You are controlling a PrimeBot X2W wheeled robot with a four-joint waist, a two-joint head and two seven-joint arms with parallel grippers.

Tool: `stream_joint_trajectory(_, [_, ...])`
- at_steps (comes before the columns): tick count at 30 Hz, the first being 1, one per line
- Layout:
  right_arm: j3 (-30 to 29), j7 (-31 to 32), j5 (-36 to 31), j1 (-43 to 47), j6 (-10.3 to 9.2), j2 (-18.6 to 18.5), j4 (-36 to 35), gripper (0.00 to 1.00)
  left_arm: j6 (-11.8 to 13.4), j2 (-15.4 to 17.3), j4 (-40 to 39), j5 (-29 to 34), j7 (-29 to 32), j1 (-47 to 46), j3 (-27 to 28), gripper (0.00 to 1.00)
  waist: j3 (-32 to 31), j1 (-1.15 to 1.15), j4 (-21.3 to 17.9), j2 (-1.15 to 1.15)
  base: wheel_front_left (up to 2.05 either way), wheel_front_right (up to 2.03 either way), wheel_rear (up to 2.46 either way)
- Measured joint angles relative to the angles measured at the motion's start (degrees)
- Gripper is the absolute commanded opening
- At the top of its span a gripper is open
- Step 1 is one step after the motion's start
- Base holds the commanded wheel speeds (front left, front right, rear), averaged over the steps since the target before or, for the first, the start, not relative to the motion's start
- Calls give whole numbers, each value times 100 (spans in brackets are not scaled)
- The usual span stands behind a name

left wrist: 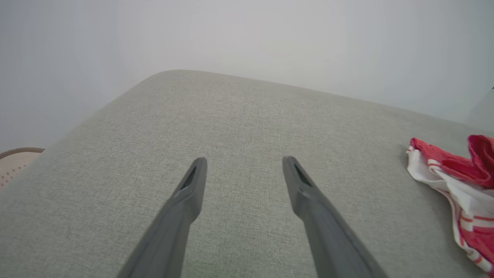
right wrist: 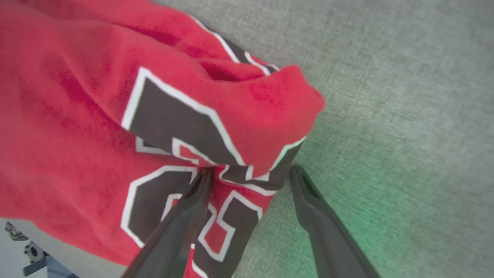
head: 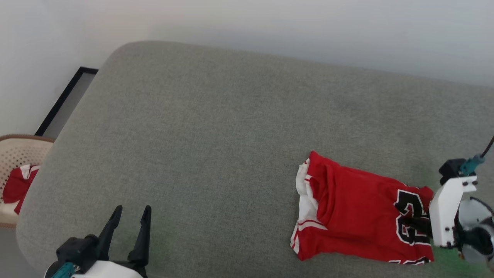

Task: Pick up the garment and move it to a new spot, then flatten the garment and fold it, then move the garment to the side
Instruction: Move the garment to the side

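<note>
Left end effector (head: 133, 208): nearest the body at the lower left of the head view. Fingers spread, holding nothing, poised over bare grey upholstered cushion (head: 216, 127). Its wrist view has the garment's white, striped sleeve edge off at the right, well apart from the fingers.

Right end effector (right wrist: 251, 170): low on the right, at the garment's right-hand end. Released, fingers parted. In its wrist view one finger lies over the black, white-outlined numerals and the other over bare cushion, with a raised folded lip of red cloth between them. Nothing pinched that I can see.

Garment (head: 355, 216): lies on the right part of the cushion as a loosely folded, roughly rectangular bundle. Red body on top, white sleeve with red stripes poking out at its left end, numeral print at its right end by the white wrist housing. Layers sit a little puffed, edges not crisp.

Handling, as judged: light, soft knit with no stiffness, so it will sag and may unfold if lifted from one point. Cloth on cloth should drag rather than slide freely. Nothing fragile. Best hold looks like the thick folded lip between the right fingers, closing through all layers so the stack comes together. A second pinch at the sleeve end would keep the fold from spilling open. A top-layer-only grip would likely peel the bundle apart.

Farther off: a pale perforated basket (head: 15, 148) beside the cushion's left end, with another red-and-white cloth (head: 17, 185) in it. Beyond, a plain pale wall (head: 270, 23).
</note>
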Motion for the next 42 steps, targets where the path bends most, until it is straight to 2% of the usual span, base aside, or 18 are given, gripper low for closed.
stream_joint_trajectory(4, [56,564,225,-294,0,59,268,100,0,-21,32,-33,0,-106,-43,100,165,0,90,0,0,0,0])
stream_joint_trajectory(5, [59,626,258,-347,0,58,321,80,0,-25,38,-33,0,-127,-56,100,195,0,107,0,0,0,0])
stream_joint_trajectory(6, [68,661,298,-382,0,55,341,0,0,-27,52,-35,0,-143,-70,100,224,0,120,0,0,0,0])
stream_joint_trajectory(14, [168,487,333,-687,30,-60,203,0,0,-4,-21,-123,0,-374,-15,100,356,0,-63,0,0,0,0])
stream_joint_trajectory(20, [89,435,160,-1018,16,-479,160,0,0,43,-18,-158,0,-622,-75,100,459,0,-390,0,0,0,0])
stream_joint_trajectory(31, [-227,109,-375,-1774,16,-989,169,0,0,70,-81,-133,1,-1261,-512,100,745,0,-1200,0,0,0,0])
stream_joint_trajectory(42, [-447,-426,-970,-2564,16,-1323,664,0,0,138,-51,-133,0,-1994,-1194,100,1161,0,-1795,0,0,0,0])
